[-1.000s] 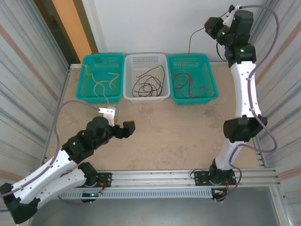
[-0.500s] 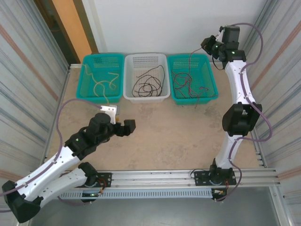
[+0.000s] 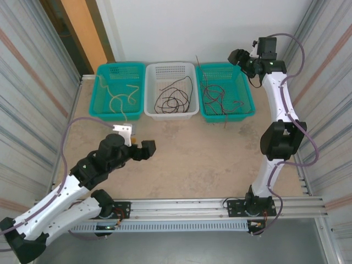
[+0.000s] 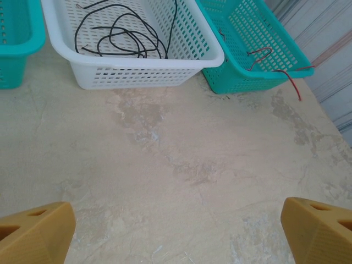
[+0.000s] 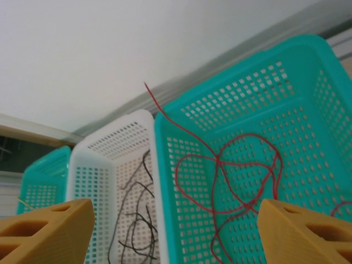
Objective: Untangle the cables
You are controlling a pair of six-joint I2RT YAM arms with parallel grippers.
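Note:
Red cables (image 3: 217, 99) lie tangled in the right teal basket (image 3: 248, 96), and one loose end (image 5: 151, 93) sticks up past its back rim. Black cables (image 3: 173, 99) coil in the white basket (image 3: 149, 91). Pale yellow cables (image 3: 122, 96) lie in the left teal basket (image 3: 98, 93). My right gripper (image 3: 237, 56) hangs above the back right corner of the red cables' basket. It is open, with the red cables (image 5: 231, 165) well beyond its fingers (image 5: 302, 234). My left gripper (image 3: 144, 149) is open over bare table, its fingers (image 4: 33, 234) far apart.
A red cable end (image 4: 289, 82) droops over the front rim of the right basket onto the table (image 4: 181, 165). A small white plate is fixed to my left gripper. Corrugated walls close in both sides. Lilac hoses loop off both arms.
My right gripper came down toward the right basket and opened. The red cable that hung from it has dropped into the basket. My left arm has barely shifted.

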